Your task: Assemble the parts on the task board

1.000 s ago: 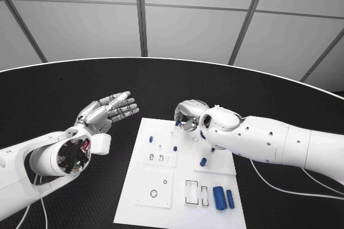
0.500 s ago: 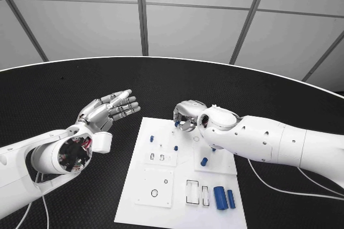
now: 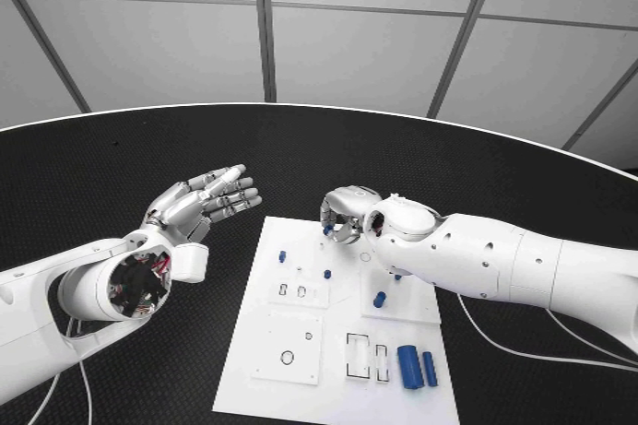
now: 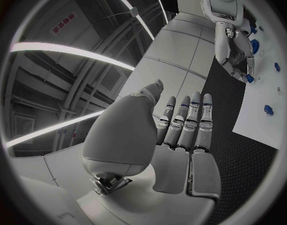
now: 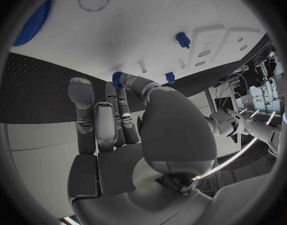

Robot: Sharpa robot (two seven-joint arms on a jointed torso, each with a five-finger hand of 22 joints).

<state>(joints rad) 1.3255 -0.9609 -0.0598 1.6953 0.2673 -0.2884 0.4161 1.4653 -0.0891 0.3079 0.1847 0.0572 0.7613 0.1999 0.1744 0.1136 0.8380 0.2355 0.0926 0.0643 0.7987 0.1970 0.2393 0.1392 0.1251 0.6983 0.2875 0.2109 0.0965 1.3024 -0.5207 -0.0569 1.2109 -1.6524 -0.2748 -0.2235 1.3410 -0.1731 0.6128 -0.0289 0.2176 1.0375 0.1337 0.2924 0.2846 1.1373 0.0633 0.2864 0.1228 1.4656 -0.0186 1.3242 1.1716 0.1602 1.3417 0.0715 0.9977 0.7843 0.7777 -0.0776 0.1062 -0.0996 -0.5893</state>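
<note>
A: While the right robot hand (image 3: 348, 218) sits low over the far edge of the board (image 3: 266, 347), what is it pinching?

B: A small blue part (image 3: 328, 229), caught at the fingertips. The right wrist view shows it too (image 5: 118, 78), held down at the white plate (image 5: 125, 30), resting on it as far as I can tell. I'd judge it is held that way so one end stays free to go down into a seat.

A: And the left robot hand (image 3: 202, 204)?

B: Released, fingers straight and apart, holding nothing (image 4: 181, 130). It hangs above the desk (image 3: 147, 167) off the board's far-left corner, probably parked so it doesn't shadow the work (my guess, nothing more).

A: Where are the other parts?

B: Two long blue cylinders (image 3: 416, 366) lie side by side near the board's near-right corner, beside a pair of rectangular slots (image 3: 366, 356). Smaller blue pieces stand further up: one (image 3: 282, 256) towards the left edge, one (image 3: 327, 274) mid-board, one (image 3: 379, 300) towards the right.

A: So the job is early?

B: I'd say so; most pieces look unseated.
</note>
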